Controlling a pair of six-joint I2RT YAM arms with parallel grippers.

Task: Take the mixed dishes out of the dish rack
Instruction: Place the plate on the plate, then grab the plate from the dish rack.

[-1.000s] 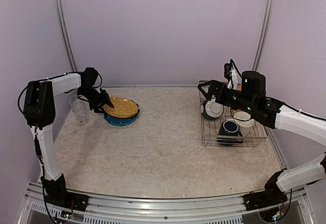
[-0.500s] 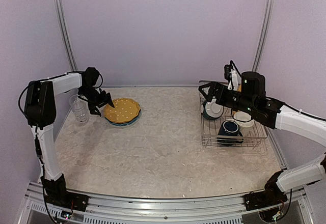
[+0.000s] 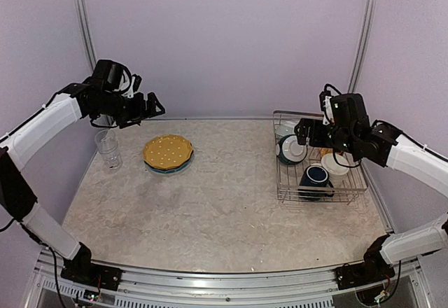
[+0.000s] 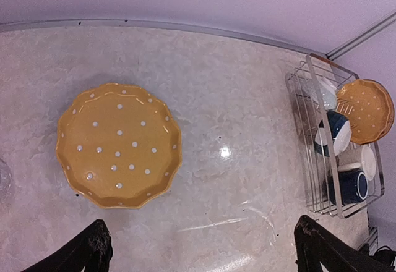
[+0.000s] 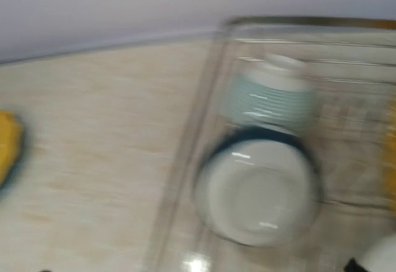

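Observation:
The orange-yellow dotted plate (image 3: 168, 151) lies on the blue plate (image 3: 166, 169) at the table's left, and is at the left in the left wrist view (image 4: 117, 145). The clear glass tumbler (image 3: 108, 148) stands left of them. My left gripper (image 3: 150, 105) is open and empty, raised above and behind the plates. The dish rack (image 3: 287, 189) at the right holds the teal bowl (image 3: 290, 149) on edge, the dark blue mug (image 3: 315, 176), the cream mug (image 3: 335, 165) and another orange plate (image 4: 366, 110). My right gripper (image 3: 301, 131) hovers open over the bowl (image 5: 257, 198); that view is blurred.
The rack stands close to the right wall and back wall. A pale ribbed dish (image 5: 269, 96) sits behind the bowl in the rack. Bare marbled tabletop (image 3: 217, 203) lies between the plates and the rack.
My left gripper let go of the yellow plate, which now lies flat on the blue plate, and rose up and back. My right gripper shifted a little right over the rack.

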